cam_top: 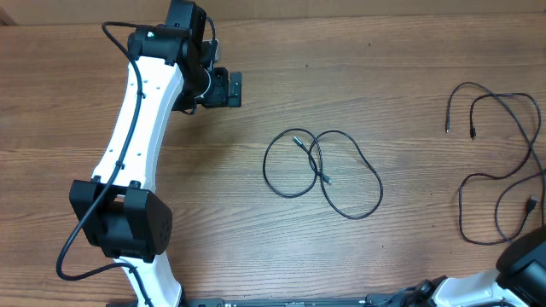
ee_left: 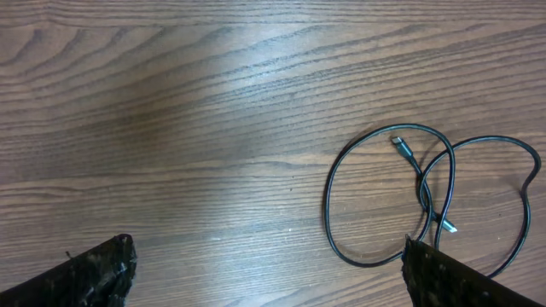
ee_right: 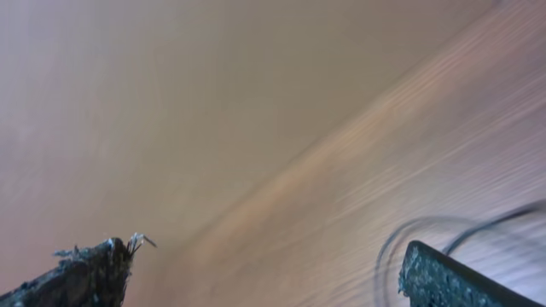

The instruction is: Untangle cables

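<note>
One thin black cable (cam_top: 317, 156) lies in a loose figure-eight of two crossing loops at the table's middle, both small plug ends near the crossing. Two more black cables sprawl at the right edge with two plug tips at the top and another lower down. My left gripper (cam_top: 229, 88) is open and empty, up at the far left, well apart from the looped cable. In the left wrist view the same looped cable (ee_left: 327, 200) lies ahead to the right of the open fingers (ee_left: 269, 281). My right gripper (ee_right: 264, 277) is open and empty; a blurred cable loop (ee_right: 381, 256) shows beside its right finger.
The wooden table (cam_top: 401, 77) fills the view. The white left arm (cam_top: 136, 128) reaches from its base at the bottom left to the far edge. The right arm's body (cam_top: 529, 260) sits in the bottom right corner, over the end of one of the cables there.
</note>
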Controlling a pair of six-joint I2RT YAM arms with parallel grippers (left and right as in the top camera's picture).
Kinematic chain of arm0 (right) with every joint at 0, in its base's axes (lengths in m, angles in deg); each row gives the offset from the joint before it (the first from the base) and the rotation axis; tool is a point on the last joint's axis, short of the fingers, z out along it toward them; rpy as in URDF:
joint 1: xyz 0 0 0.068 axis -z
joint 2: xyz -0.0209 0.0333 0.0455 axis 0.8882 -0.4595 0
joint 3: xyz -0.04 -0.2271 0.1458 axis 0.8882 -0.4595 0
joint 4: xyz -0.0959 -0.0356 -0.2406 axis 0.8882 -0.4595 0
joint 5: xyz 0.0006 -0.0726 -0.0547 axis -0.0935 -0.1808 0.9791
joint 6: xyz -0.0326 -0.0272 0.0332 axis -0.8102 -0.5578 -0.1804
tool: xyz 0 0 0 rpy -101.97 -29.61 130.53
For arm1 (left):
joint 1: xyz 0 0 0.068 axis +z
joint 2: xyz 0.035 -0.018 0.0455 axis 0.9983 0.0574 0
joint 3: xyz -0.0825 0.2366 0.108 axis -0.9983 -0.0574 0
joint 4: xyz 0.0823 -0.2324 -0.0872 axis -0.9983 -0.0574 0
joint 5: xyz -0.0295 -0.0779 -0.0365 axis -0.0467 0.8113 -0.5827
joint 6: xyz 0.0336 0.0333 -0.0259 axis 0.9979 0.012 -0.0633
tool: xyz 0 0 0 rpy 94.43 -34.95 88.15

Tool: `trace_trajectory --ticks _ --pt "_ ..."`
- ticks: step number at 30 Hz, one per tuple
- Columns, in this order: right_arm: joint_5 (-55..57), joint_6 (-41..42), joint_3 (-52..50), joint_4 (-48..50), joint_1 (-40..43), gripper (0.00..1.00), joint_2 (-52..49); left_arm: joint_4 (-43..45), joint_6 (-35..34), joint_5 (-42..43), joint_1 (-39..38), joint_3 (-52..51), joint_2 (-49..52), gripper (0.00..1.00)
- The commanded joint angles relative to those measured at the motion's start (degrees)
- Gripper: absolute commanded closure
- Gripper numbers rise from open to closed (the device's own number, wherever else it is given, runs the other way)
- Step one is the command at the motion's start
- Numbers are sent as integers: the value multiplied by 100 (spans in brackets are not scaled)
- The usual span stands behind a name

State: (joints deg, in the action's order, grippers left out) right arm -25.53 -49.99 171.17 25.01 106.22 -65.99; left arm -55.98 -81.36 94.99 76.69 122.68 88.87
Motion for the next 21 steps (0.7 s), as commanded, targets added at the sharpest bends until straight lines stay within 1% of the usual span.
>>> trace_trajectory --ticks 1,4,6,10,12,13,15,21 --pt "-494 -1641 87 -776 -608 0 35 -7 -35 63 24 -20 13 1" --pt "-133 -2389 87 -1456 -1086 0 35 -7 -35 63 26 -20 13 0" --pt "205 -2660 85 -1805 -1445 0 35 -7 -35 66 24 -20 13 0" --pt "1051 -2680 15 -2105 -2227 0 35 -7 -35 63 26 -20 13 0" --pt "1445 -2680 -96 -2100 -2586 0 35 -7 -35 66 24 -20 13 0" --pt "1886 -2682 -243 -2050 -2920 0 35 -4 -35 66 24 -20 13 0" --pt "2363 -2704 -400 -2028 -3285 0 7 -4 -35 63 24 -20 13 1" --pt "2483 -3071 -686 -2149 -3976 0 -177 -7 -35 66 24 -20 13 1"
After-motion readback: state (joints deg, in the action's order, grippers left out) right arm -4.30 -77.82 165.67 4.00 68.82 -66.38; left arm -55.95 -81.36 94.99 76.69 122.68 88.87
